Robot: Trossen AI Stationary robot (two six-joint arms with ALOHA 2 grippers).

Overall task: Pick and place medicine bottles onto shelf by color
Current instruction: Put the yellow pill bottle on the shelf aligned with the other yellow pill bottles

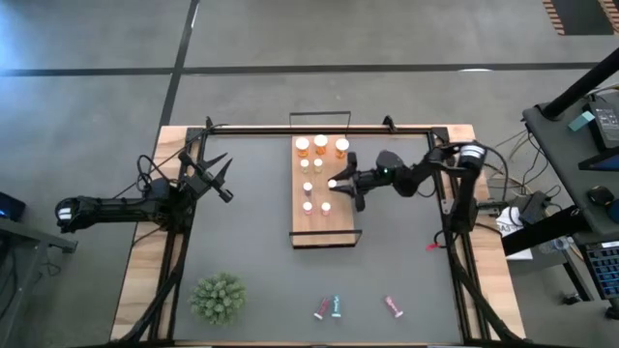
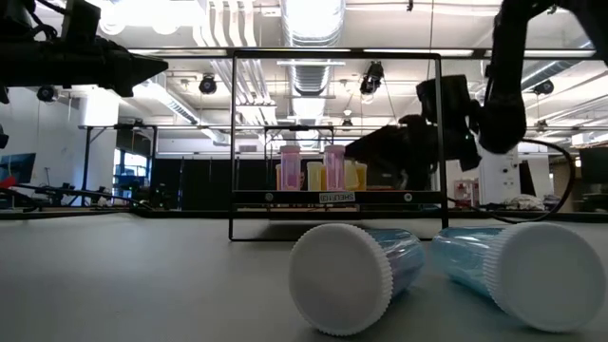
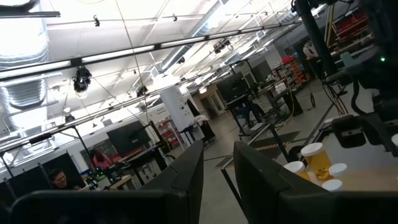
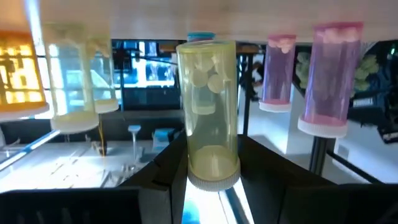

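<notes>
The light-wood shelf (image 1: 327,230) lies mid-table. Three orange bottles (image 1: 320,144) stand at its far end, then pale yellow ones (image 1: 311,165) and pink ones (image 1: 308,197), all upright on their bases. My right gripper (image 1: 337,184) reaches over the shelf from the table's right and is shut on a pale yellow bottle (image 4: 208,112) with a white cap. Three more bottles (image 1: 336,306) lie on their sides near the table's front edge. My left gripper (image 1: 219,180) hangs open above the table's left part, holding nothing. My right gripper pinches the yellow bottle between its two fingers (image 4: 158,180), on the body just below the white cap (image 4: 213,177). The fingers come level from the table's right side. The bottle stands upright, cap up, base at the shelf board; whether it rests there I cannot tell.
A green spiky plant (image 1: 218,298) stands at the near left. In the low view two bluish bottles (image 2: 356,275) lie close to the camera. The shelf's black wire frame (image 2: 332,52) rises over the board. The shelf's near end is bare wood.
</notes>
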